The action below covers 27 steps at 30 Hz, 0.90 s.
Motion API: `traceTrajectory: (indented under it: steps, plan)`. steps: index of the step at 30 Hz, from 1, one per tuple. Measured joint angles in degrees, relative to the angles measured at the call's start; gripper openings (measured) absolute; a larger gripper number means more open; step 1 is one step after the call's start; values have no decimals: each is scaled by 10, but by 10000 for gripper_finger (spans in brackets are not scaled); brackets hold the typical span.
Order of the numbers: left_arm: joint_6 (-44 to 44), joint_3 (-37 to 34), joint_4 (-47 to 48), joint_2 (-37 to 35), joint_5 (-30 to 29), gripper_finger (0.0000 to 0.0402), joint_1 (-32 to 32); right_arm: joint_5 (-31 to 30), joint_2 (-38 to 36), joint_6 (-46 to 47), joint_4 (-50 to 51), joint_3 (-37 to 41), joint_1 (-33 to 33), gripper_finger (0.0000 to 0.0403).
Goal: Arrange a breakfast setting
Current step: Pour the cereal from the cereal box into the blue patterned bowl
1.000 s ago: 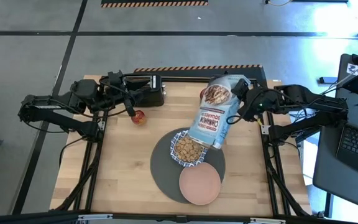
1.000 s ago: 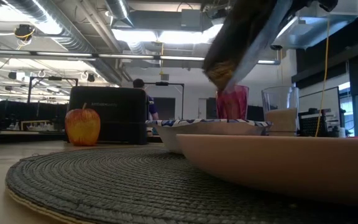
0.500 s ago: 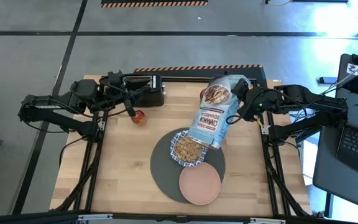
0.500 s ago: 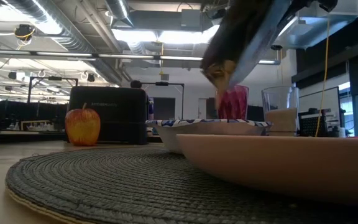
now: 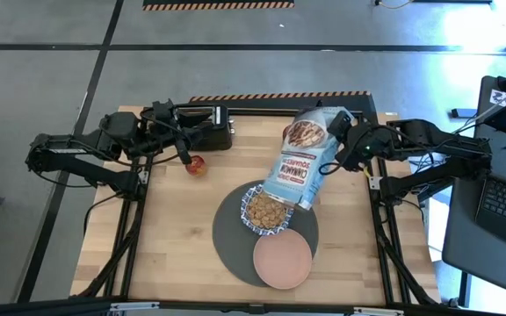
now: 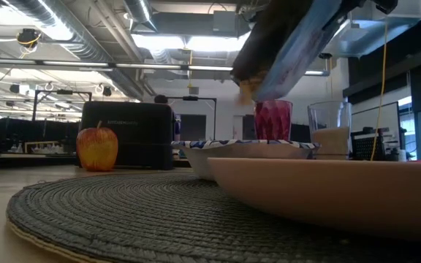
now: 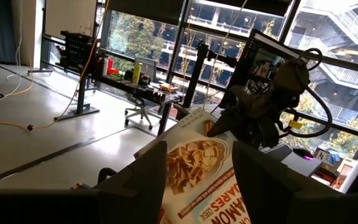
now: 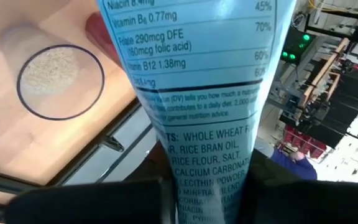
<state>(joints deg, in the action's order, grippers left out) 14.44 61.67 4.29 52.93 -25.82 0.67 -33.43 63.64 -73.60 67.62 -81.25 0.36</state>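
Above the round dark-grey woven mat point(image 5: 235, 237) near the middle of the wooden surface point(image 5: 174, 237), the right pincer point(image 5: 336, 140) is pinching a tall light-blue plastic cereal bag point(image 5: 299, 167) by its upper end and holding it tilted, open mouth down, over the blue-and-white patterned bowl point(image 5: 267, 211). The right wrist view is showing both dark fingers at the bag's wide printed back panel point(image 8: 210, 118).

Judging from this, the pour is under way, and doing it well means keeping the mouth directly over the bowl's centre, easing the tilt gently so the cereal does not rush out, and righting the bag before the heap reaches the rim. The grip sits far from the mouth, so any wrist wobble would swing the opening wide.

The bowl is sitting on the mat's far part, holding a heap of brown cereal squares. A salmon-pink round plate point(image 5: 282, 260) is lying empty just beside it on the mat's near edge. In the low view, a red ribbed tumbler point(image 6: 272, 120) and a clear glass point(image 6: 330, 131) holding something pale are standing behind the bowl.

The left pincer point(image 7: 197, 180) is waiting with fingers spread at the far left of the surface, near a red apple point(image 5: 196, 164) and a black toaster point(image 5: 202, 128).
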Motion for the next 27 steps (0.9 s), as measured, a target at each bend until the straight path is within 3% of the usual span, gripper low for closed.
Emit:
traceTrajectory:
  steps: [27]
  plan:
    - [2,0,0,0,0,174,0,17,-3,91,-1,0,0,76]
